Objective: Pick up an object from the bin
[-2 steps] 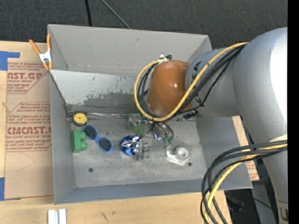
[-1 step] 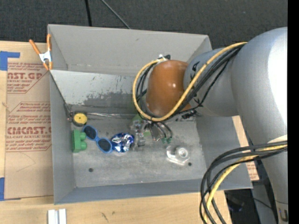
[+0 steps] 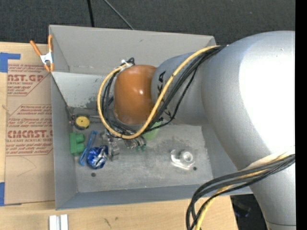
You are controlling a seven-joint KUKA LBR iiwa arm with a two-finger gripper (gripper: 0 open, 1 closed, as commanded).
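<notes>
The big silver arm [image 3: 249, 109] reaches in from the right, its thick links sloping down toward the left. A rounded orange cover [image 3: 134, 95] caps the wrist, with yellow and black cables [image 3: 103, 99] looping around it. Below the cover the claw [image 3: 112, 145] points downward.

Seeing matt grey metal on the bin [image 3: 144, 181], scuffed and speckled across its floor. Reading the wrist's orange cover [image 3: 134, 92] as smooth glossy plastic. Noting a smooth satin silver shell on the arm [image 3: 249, 90] and smooth-jacketed yellow and black cables [image 3: 102, 97]. Near the bin's left wall, seeing a matt green block [image 3: 75, 143], a plastic-looking yellow disc [image 3: 82, 122] and a shiny crinkled blue thing [image 3: 96, 157]. Toward the right wall, spotting a glossy clear-silvery piece [image 3: 183, 158].
</notes>
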